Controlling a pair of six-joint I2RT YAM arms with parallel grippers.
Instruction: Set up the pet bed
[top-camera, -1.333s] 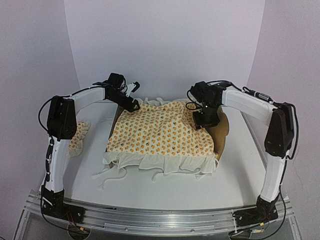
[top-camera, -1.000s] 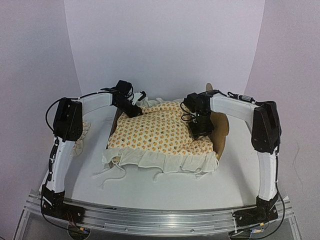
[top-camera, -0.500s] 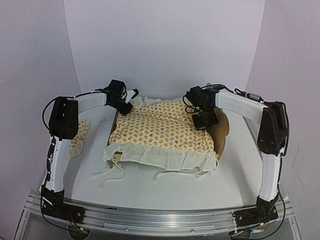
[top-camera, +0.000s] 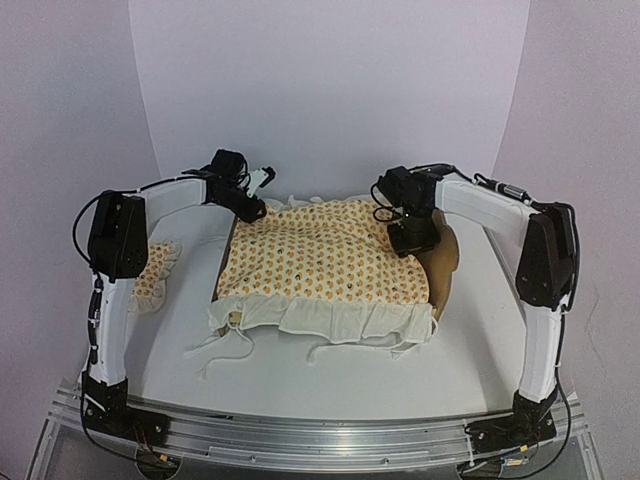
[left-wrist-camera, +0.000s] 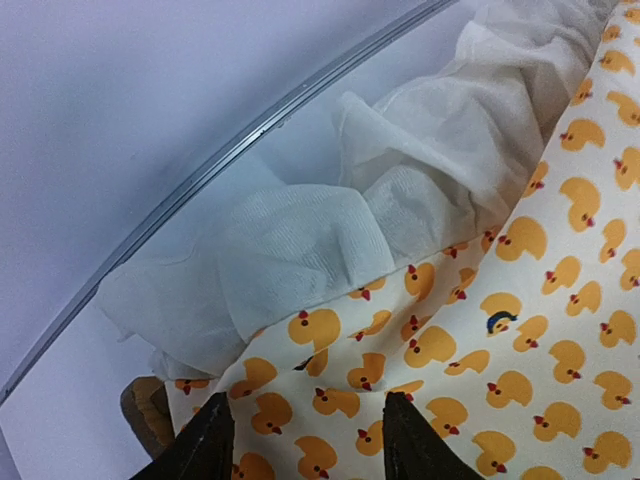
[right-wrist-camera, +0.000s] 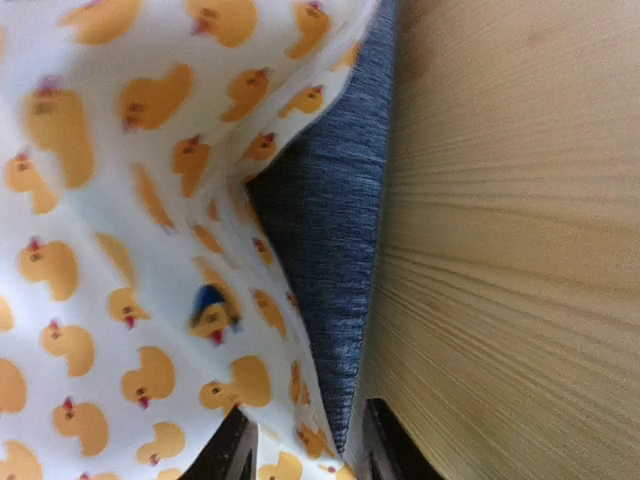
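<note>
Two tools, fingers apart: left tool (left-wrist-camera: 305, 445), right tool (right-wrist-camera: 305, 445), over the bedding (top-camera: 325, 260).
Headboard (top-camera: 447, 265) crowds the right one; pillow (top-camera: 157, 272) lies on the bench (top-camera: 300, 375) leftward.

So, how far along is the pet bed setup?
Done: the cream duck-print ruffled cover lies spread over the light-wood bed frame. In hand: the left end effector sits at its far left corner, the right end effector partway along its right edge. Remaining: the matching ruffled pillow lies on the white table, outside the frame.
</note>
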